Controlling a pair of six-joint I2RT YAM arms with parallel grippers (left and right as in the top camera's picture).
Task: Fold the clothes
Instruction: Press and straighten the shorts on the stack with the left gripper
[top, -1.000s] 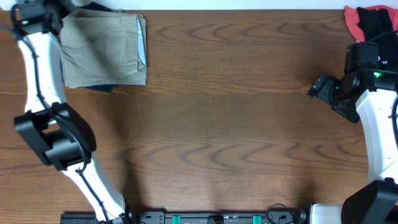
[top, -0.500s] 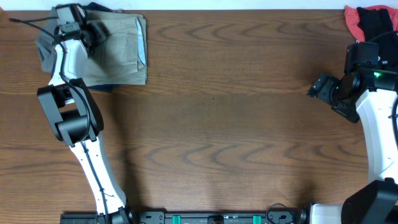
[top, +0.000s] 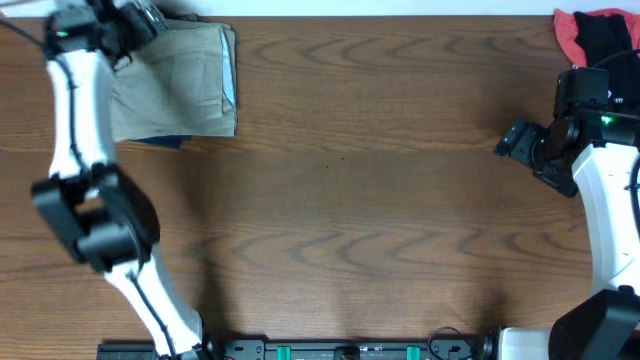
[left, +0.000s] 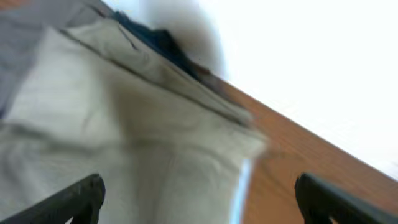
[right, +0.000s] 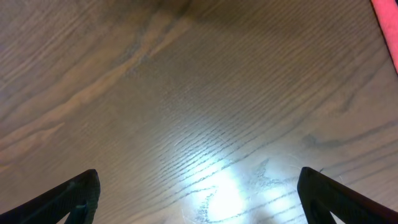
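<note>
The clothes, a pair of khaki-beige shorts (top: 175, 85), lie folded into a flat rectangle at the table's far left corner, on top of a navy garment (top: 162, 143). My left gripper (top: 148, 18) hovers over the shorts' far edge. In the left wrist view the shorts (left: 124, 143) fill the space below the left gripper (left: 199, 205), whose jaws stand wide open with nothing between them; this view is blurred. My right gripper (top: 508, 140) is at the right side, far from the shorts. In its wrist view the right gripper (right: 199, 199) is open over bare wood.
A red-and-black garment (top: 595, 35) lies at the far right corner, and its red edge (right: 388, 18) shows in the right wrist view. Navy cloth (left: 161, 43) peeks out past the shorts near the table's back edge. Brown wooden table (top: 340, 200) spans the middle.
My left gripper has opened wide and let go of the shorts, and the left arm has swung back to the left. The shorts now lie flat. The right arm has not moved.
</note>
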